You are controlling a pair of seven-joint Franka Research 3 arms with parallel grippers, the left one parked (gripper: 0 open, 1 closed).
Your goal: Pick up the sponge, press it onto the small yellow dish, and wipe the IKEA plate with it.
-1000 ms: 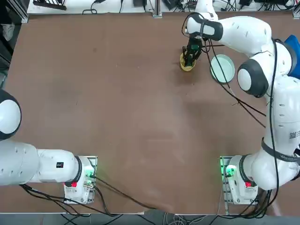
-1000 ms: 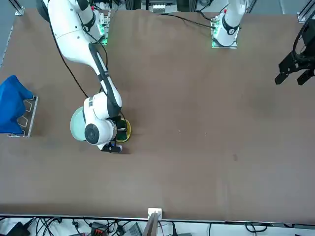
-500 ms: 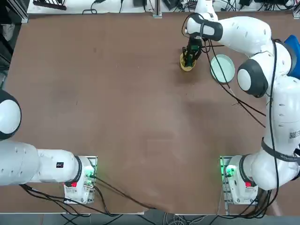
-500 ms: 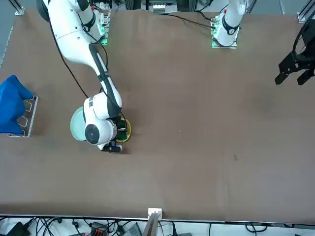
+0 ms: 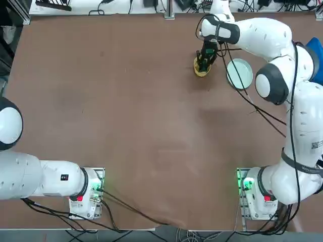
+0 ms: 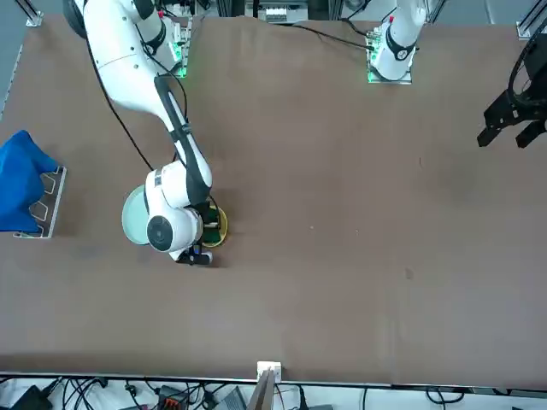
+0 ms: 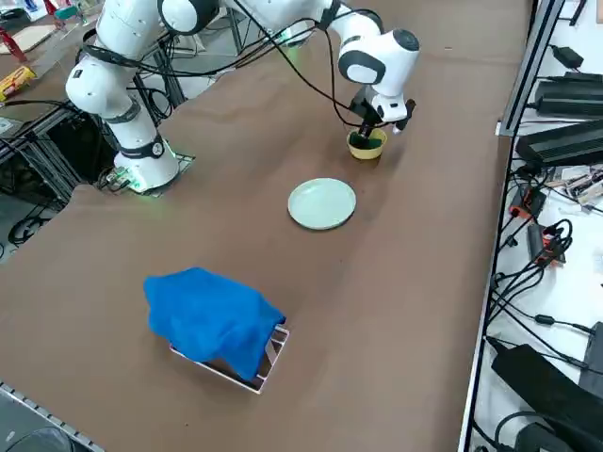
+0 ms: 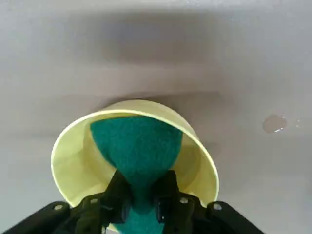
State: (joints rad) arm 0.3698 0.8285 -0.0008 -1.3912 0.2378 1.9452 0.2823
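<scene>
Sponge (image 8: 138, 151) in right gripper (image 8: 143, 202) | inside small yellow dish (image 8: 73, 161) | IKEA plate (image 7: 322, 203) near

Right gripper (image 8: 142, 207) sits inside the small yellow dish (image 8: 73, 161), clamped on the sponge (image 8: 136, 146); raised rim encloses it on all sides. IKEA plate (image 5: 239, 73) lies near, to its right. Elsewhere the table (image 5: 126, 111) is open.

- Brown table (image 5: 126, 111) — it carries everything here.
- Small yellow dish (image 7: 366, 144) rests on it near the far edge.
- IKEA plate (image 7: 322, 203) lies flat just beside that dish, apart from it.
- Blue cloth (image 7: 212, 318) sits over a small metal stand — well apart from the plate.
</scene>
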